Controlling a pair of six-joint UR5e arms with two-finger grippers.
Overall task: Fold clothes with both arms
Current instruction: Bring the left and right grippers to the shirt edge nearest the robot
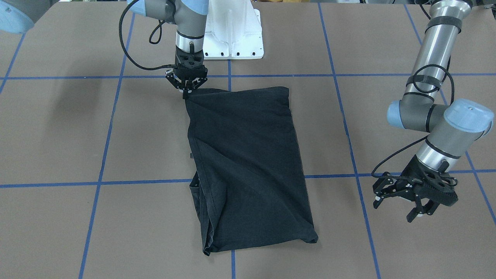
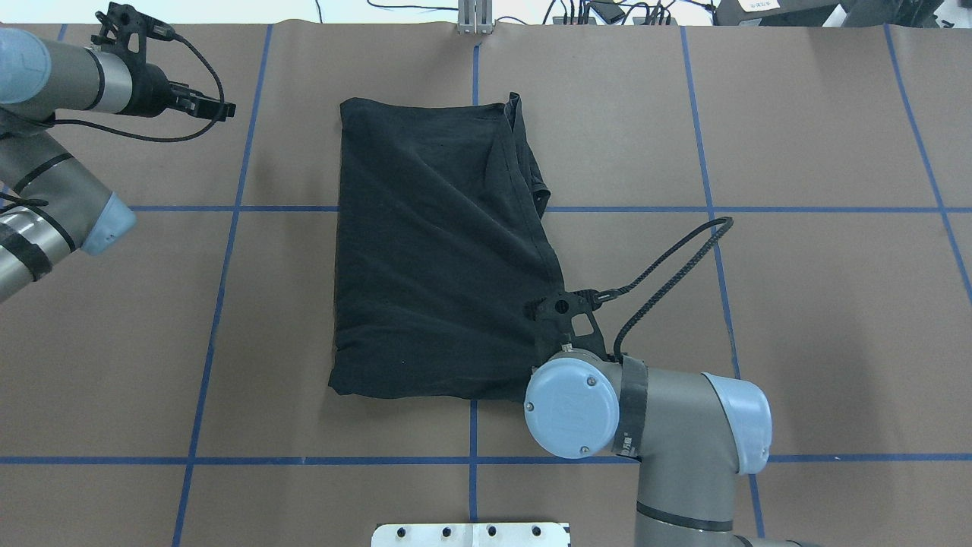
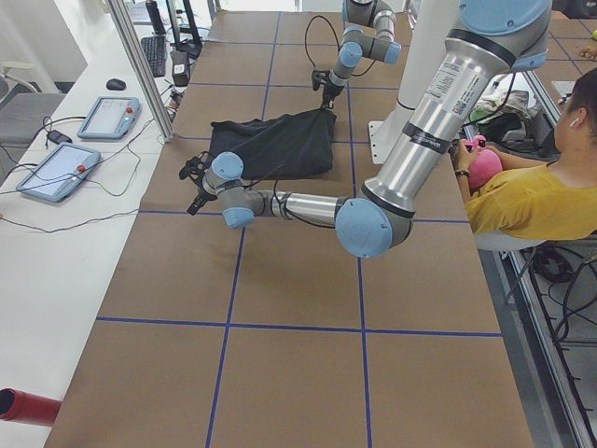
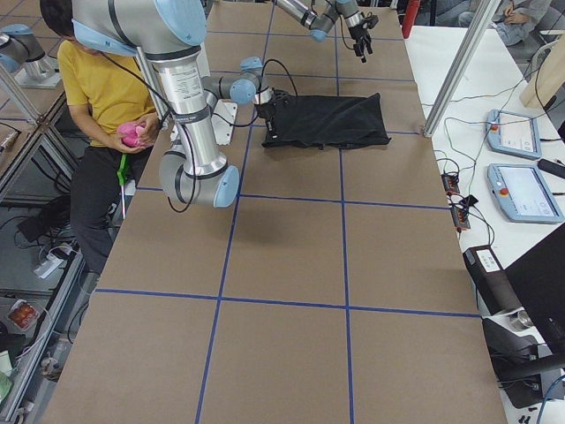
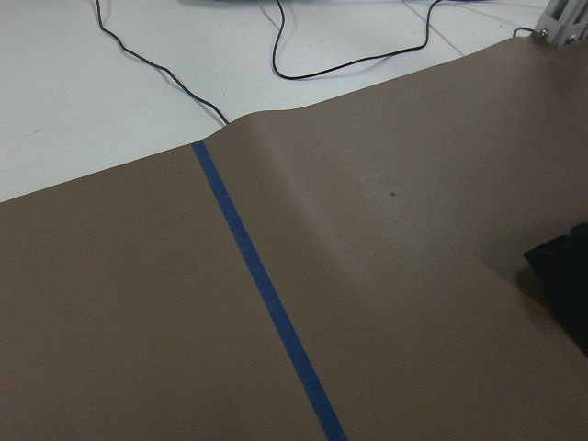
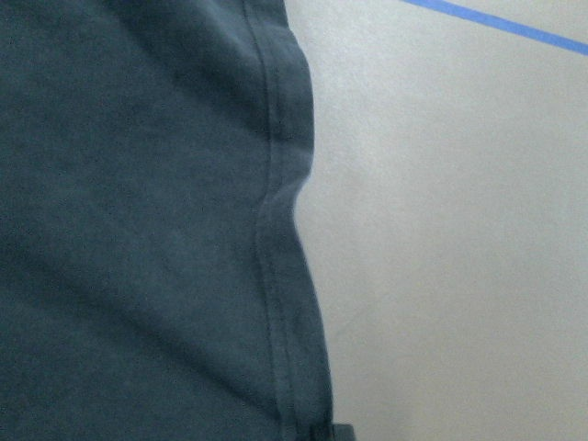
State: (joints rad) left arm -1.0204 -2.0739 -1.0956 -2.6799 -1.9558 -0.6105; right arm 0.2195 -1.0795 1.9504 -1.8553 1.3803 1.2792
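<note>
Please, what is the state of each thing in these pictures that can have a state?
T-shirt: folded into a long rectangle, lying on the table, one corner pinched.
Right gripper: jaws shut on a corner of the T-shirt.
Left gripper: jaws open, empty, apart from the T-shirt.

Taped brown table [image 1: 58, 128], white base [image 1: 232, 38], seated person [image 3: 532, 201]

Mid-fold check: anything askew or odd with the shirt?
The fold is askew: the T-shirt makes a slanted shape, not a square rectangle, and an under layer pokes out along its edge on the robot's right. The right gripper pinches the near corner; the left gripper is open, clear of it.
</note>
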